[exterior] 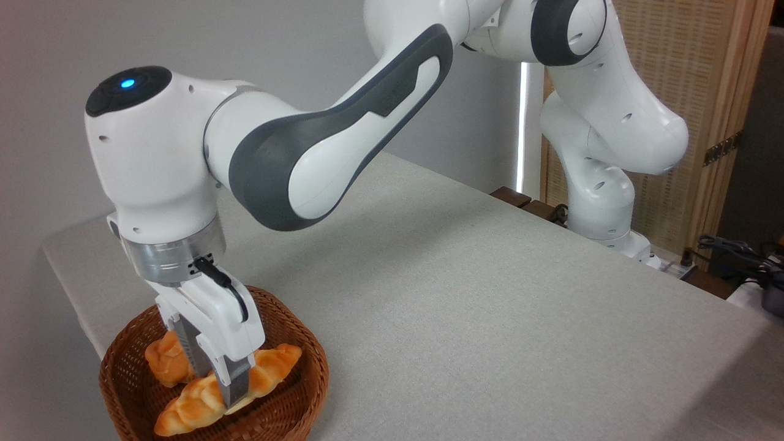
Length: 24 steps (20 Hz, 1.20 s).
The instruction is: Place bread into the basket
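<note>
The bread [272, 367], a long golden croissant, lies slanted inside the reddish-brown wicker basket [309, 361] at the table's near left corner. One end of the croissant points toward the basket's front and the other toward its right rim. My gripper [215, 381] reaches down into the basket, with its two fingers pressed against either side of the croissant's middle. The fingers cover the croissant's centre. Whether the croissant rests on the basket floor or hangs just above it cannot be told.
A small round knobbly orange bun [164, 362] sits in the basket just left of the gripper. The grey cloth table [465, 294] stretches to the right. The arm's base [603, 214] stands at the far right edge, with cables [735, 254] beyond it.
</note>
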Available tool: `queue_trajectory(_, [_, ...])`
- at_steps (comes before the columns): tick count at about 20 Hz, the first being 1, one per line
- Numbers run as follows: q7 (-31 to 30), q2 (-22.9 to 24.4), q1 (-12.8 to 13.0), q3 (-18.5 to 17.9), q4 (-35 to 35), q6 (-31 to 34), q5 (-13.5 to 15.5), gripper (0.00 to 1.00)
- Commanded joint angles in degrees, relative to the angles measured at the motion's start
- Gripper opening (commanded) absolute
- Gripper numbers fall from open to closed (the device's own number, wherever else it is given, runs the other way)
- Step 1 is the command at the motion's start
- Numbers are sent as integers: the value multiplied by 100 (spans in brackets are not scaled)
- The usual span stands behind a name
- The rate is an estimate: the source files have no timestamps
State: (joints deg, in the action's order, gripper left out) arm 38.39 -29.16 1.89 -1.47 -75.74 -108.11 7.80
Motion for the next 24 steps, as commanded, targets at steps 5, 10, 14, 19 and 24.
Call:
queue_trajectory(5, [-446,-133,-57,103,138,-105,72,100])
queue_trajectory(10, [-411,-107,-110,103,147,-105,55,100])
queue_trajectory(14, [-394,-81,-172,156,147,-96,46,100])
queue_trajectory(19, [-394,147,-233,174,156,0,55,100])
queue_trajectory(24, [-272,972,-347,472,77,420,37,100])
